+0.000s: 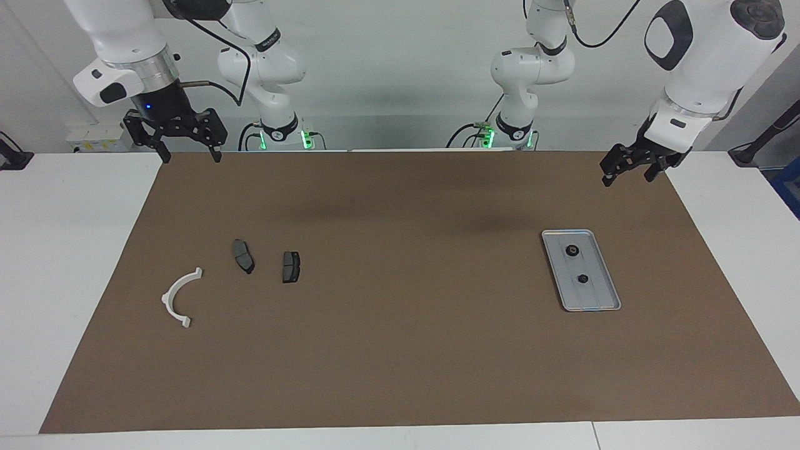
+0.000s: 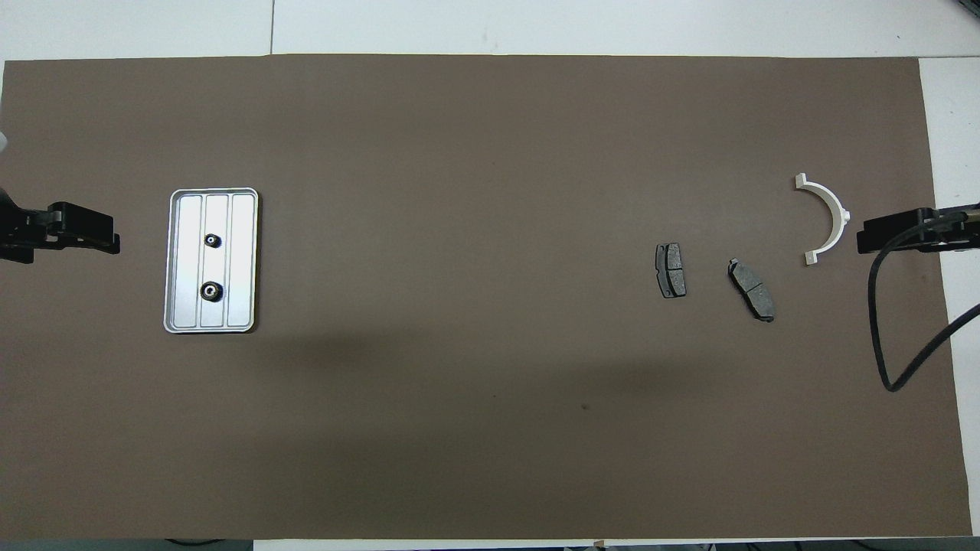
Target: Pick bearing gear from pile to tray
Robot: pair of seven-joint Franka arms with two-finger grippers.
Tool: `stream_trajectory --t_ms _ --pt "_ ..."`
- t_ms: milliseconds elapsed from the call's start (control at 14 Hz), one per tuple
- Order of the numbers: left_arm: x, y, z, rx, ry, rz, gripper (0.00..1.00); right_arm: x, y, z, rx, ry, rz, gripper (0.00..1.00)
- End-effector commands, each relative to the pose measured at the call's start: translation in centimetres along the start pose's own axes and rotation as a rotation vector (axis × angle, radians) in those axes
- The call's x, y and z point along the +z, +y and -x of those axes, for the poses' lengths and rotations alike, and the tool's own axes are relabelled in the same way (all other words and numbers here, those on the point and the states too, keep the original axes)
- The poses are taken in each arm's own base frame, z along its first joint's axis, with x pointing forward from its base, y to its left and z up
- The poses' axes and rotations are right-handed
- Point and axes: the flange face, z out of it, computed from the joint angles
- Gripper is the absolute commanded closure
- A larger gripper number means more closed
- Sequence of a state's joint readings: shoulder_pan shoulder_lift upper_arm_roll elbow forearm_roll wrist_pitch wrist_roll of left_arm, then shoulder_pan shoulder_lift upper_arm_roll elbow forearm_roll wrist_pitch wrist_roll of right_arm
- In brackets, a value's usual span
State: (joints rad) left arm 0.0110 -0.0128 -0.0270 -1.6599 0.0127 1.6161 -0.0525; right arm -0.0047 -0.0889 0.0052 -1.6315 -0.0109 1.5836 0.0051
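Note:
The silver tray [image 1: 601, 301] [image 2: 184, 310] lies on the brown mat toward the left arm's end. Two small black bearing gears [image 1: 571, 250] [image 1: 582, 279] [image 2: 213, 240] [image 2: 210, 291] sit in it. The pile lies toward the right arm's end: a white half-ring bracket [image 1: 167, 297] [image 2: 841, 214] and two dark brake pads [image 1: 243, 255] [image 1: 290, 267] [image 2: 751, 289] [image 2: 671, 270]. My left gripper [image 1: 627, 178] [image 2: 111, 239] hangs open and empty above the mat's edge, apart from the tray. My right gripper [image 1: 189, 155] [image 2: 861, 237] hangs open and empty, high above the mat's edge at its own end.
The brown mat [image 1: 400, 350] [image 2: 490, 428] covers most of the white table. A black cable [image 2: 880, 337] loops down from the right arm over the mat's end.

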Motion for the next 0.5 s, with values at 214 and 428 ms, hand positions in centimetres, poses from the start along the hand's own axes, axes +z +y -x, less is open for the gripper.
stream_trajectory --t_ms 214,428 --pt "-0.7 -0.9 0.3 0.005 0.008 -0.013 0.0 0.4 -0.5 -0.1 -0.027 -0.003 -0.003 0.0" --pt "-0.7 -0.8 0.3 0.006 0.008 -0.012 0.0 0.7 -1.7 -0.4 -0.046 -0.016 -0.008 0.0"
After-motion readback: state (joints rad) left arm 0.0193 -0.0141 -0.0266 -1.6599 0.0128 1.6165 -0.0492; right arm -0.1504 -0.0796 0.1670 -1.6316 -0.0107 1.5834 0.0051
